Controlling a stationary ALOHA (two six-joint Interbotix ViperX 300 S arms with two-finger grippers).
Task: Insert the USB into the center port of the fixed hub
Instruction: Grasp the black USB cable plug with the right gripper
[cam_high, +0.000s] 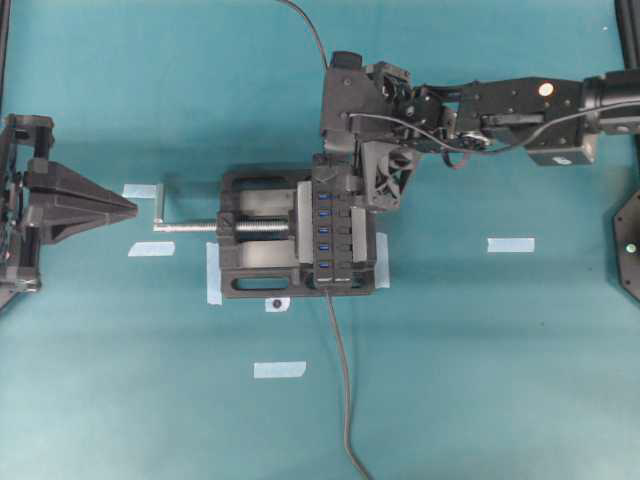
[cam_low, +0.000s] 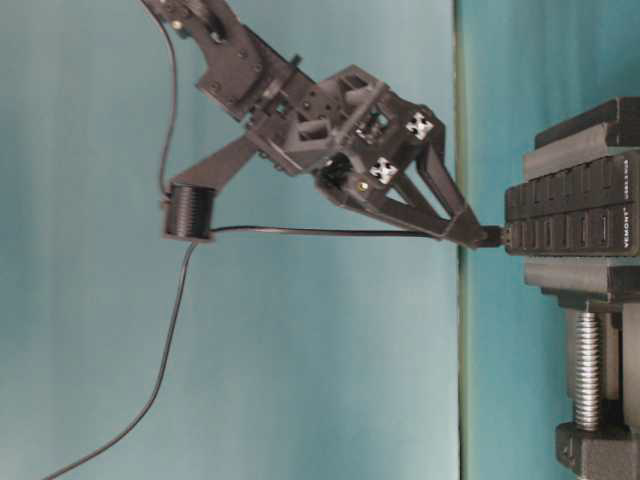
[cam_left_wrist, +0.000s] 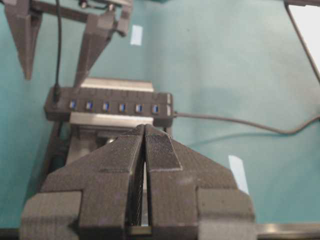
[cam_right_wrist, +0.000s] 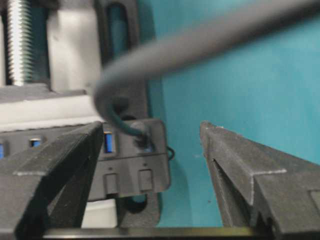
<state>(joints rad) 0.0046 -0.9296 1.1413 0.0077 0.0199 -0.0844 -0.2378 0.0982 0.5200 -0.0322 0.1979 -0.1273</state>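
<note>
- Your right gripper (cam_right_wrist: 155, 165) stands wide open and holds nothing; in its wrist view its two black fingers (cam_right_wrist: 55, 165) flank the end of the long narrow black plastic hub with blue ports (cam_right_wrist: 125, 150).
- Between those fingers, the small black USB plug on its thin dark grey cable (cam_right_wrist: 142, 137) sits in the hub's end port, the last slot of the row, with neither finger touching it.
- From the plug, the cable arches up and out of the wrist view; in the table-level view it runs level from the hub to a black ribbed spool (cam_low: 188, 212) hanging from the right arm.
- The center port, the middle blue slot of the row (cam_high: 324, 222), is open with nothing plugged into it; the plug is well apart from it, at the top end of the hub in the overhead view.
- The hub is clamped in a black vise with a silver screw (cam_high: 255, 228) on your teal desk (cam_high: 480, 360); a second dark cable (cam_high: 343, 380) leaves the hub's other end and trails toward the lower edge.
- Strips of pale blue tape (cam_high: 510, 244) lie on the desk around the vise.
- Your left gripper (cam_left_wrist: 144, 150) is closed with its ribbed pads pressed together on nothing, well apart from the vise at the left edge of the desk.
</note>
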